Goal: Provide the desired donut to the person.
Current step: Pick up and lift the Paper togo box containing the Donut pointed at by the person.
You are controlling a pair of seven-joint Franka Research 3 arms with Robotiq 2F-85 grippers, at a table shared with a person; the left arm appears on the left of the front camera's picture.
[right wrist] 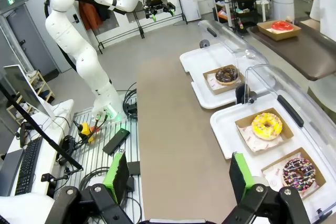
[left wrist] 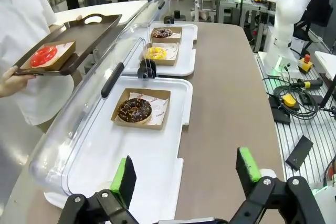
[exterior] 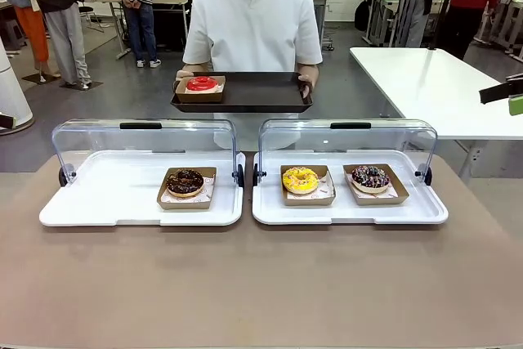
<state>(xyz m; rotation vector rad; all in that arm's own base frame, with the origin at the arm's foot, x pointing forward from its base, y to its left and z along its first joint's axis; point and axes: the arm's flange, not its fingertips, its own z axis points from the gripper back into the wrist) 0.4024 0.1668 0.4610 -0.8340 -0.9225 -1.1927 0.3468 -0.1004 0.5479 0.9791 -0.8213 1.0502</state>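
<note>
- You are in a busy lab hall, working over a brown table (exterior: 261,284). It carries two white display trays side by side, both with their clear lids (exterior: 147,140) swung up towards the far side.
- Your left end effector (left wrist: 185,170) is spread wide and holds nothing. It hangs beyond the left end of the left display tray (left wrist: 157,177).
- Your right end effector (right wrist: 178,171) is also wide and empty, off the table's edge and well apart from the right display tray (right wrist: 223,124).
- The chocolate donut (exterior: 185,181) sits alone in the left tray. The yellow donut (exterior: 300,179) and the dark sprinkled donut (exterior: 370,176) sit in the right one, each in its own brown cardboard boat (exterior: 186,200).
- The frames give no cue to which one is wanted.
- Expect any of them to be light, soft and easily crushed, with icing that smears. Pinch the boat's stiff upright rim, not the pastry, and keep it level.
- The person (exterior: 252,26) stands across the table holding out a dark serving tray (exterior: 261,91). A red donut (exterior: 202,83) is already on its left end, so the bare right half looks like the place to set down.
</note>
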